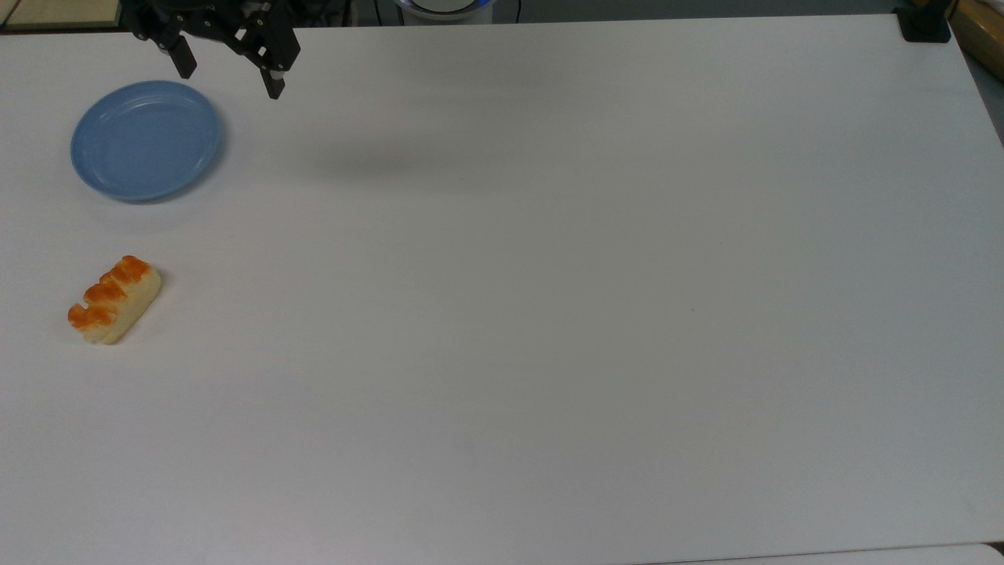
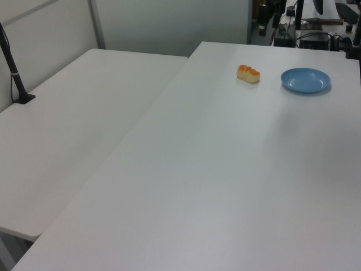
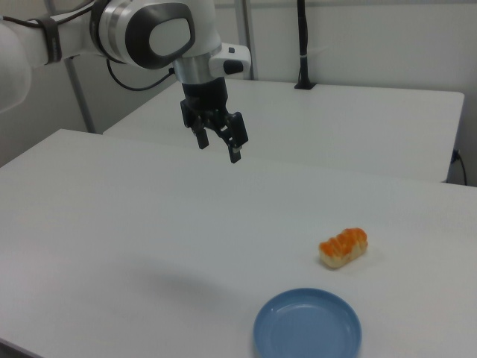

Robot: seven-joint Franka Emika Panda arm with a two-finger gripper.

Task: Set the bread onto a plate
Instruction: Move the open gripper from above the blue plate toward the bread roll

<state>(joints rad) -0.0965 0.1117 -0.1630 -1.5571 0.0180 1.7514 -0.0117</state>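
The bread (image 1: 114,299) is a small pale-yellow loaf with a lumpy orange-brown top, lying on the white table at the top view's left. It also lies far back in the left view as bread (image 2: 248,73) and at the right view's lower right as bread (image 3: 343,247). The round light-blue plate (image 1: 146,140) sits bare a short way from it, seen too as plate (image 2: 305,79) and plate (image 3: 307,327). My gripper (image 1: 230,77) hangs open and holds nothing, high above the table beside the plate's far rim; the gripper (image 3: 218,145) is well clear of both.
The white table (image 1: 549,314) stretches wide to the top view's right. A second white table (image 2: 73,130) adjoins it on the left view's left, with a black post (image 2: 14,68) clamped to it. A black mount (image 1: 924,23) sits at the top view's far right corner.
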